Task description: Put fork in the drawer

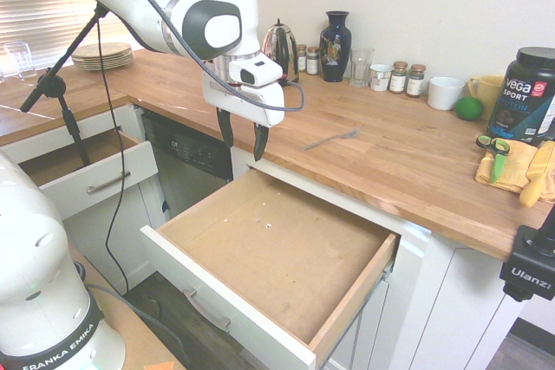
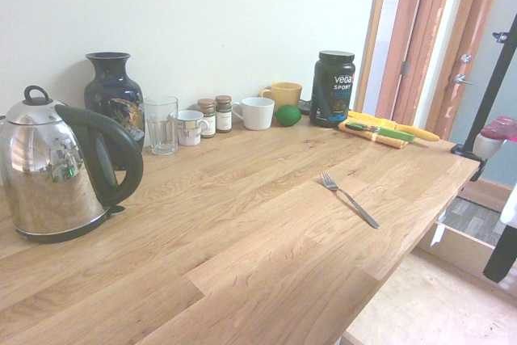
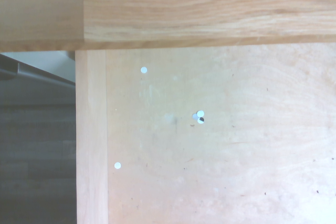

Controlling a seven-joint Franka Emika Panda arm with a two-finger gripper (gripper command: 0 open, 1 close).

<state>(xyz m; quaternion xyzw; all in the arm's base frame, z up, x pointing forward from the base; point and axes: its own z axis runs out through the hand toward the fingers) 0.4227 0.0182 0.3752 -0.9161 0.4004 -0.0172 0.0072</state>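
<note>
First exterior view: we saw the white arm's pincer (image 1: 243, 138) pointing straight down with its dark fingers spread apart and nothing between them, hanging above the back edge of the pulled-out drawer (image 1: 339, 313). We saw the fork (image 1: 332, 139) lying flat on the wooden bench (image 1: 408, 158), behind the drawer and apart from the pincer. Only bare pale wood showed inside the drawer.
</note>
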